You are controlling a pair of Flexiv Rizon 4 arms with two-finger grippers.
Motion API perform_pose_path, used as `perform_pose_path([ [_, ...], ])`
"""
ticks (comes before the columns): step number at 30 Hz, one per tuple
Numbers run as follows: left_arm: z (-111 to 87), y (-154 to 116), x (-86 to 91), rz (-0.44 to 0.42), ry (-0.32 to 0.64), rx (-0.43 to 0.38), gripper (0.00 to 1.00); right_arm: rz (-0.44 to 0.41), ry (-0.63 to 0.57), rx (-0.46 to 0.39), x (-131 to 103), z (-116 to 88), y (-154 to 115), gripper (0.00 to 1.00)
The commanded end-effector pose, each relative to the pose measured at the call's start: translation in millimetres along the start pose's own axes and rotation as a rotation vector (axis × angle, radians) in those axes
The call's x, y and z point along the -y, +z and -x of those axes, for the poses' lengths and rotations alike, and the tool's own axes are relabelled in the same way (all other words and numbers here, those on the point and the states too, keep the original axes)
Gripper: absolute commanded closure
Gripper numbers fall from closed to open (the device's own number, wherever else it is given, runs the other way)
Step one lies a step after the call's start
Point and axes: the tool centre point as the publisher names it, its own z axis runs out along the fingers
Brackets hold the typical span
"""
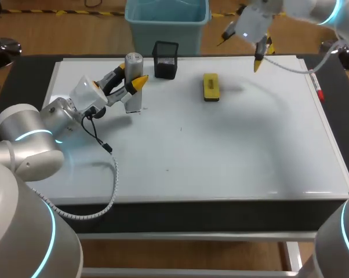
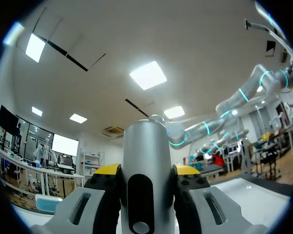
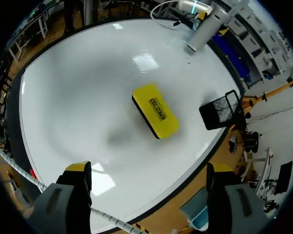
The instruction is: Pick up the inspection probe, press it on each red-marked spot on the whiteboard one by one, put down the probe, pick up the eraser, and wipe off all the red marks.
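A white whiteboard (image 1: 221, 150) covers the desk. In the upper left of the head view, the left end effector (image 1: 131, 76) is clamped around a silver cylindrical inspection probe (image 1: 134, 101). The probe stands upright with its lower end at the board, just left of a black mesh holder (image 1: 166, 59). The left wrist view shows the grip up close: a yellow fingertip (image 2: 107, 170) pressed against each side of the probe's barrel. A yellow rectangular eraser (image 1: 211, 87) lies flat at upper centre. The right end effector (image 1: 242, 50) hangs in the upper right, above the board's far edge. Its own wrist view shows the fingers spread wide, with the eraser ahead of them, untouched.
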Motion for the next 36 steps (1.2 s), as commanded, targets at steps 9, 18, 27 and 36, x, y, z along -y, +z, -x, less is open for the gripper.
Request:
perform_pose_path([
  [9,0.0,0.4,1.1,0.000,0.001,0.001,1.00,0.301,0.529,0.260,37.8,-19.2,-43.2,0.00],
  [18,0.0,0.4,1.1,0.000,0.001,0.001,1.00,0.469,0.700,0.330,57.3,-32.2,-55.7,0.00],
  [27,0.0,0.4,1.1,0.000,0.001,0.001,1.00,0.415,0.741,0.311,58.1,-35.3,-59.1,0.00],
  [36,0.0,0.4,1.1,0.000,0.001,0.001,1.00,0.415,0.741,0.311,58.1,-35.3,-59.1,0.00],
])
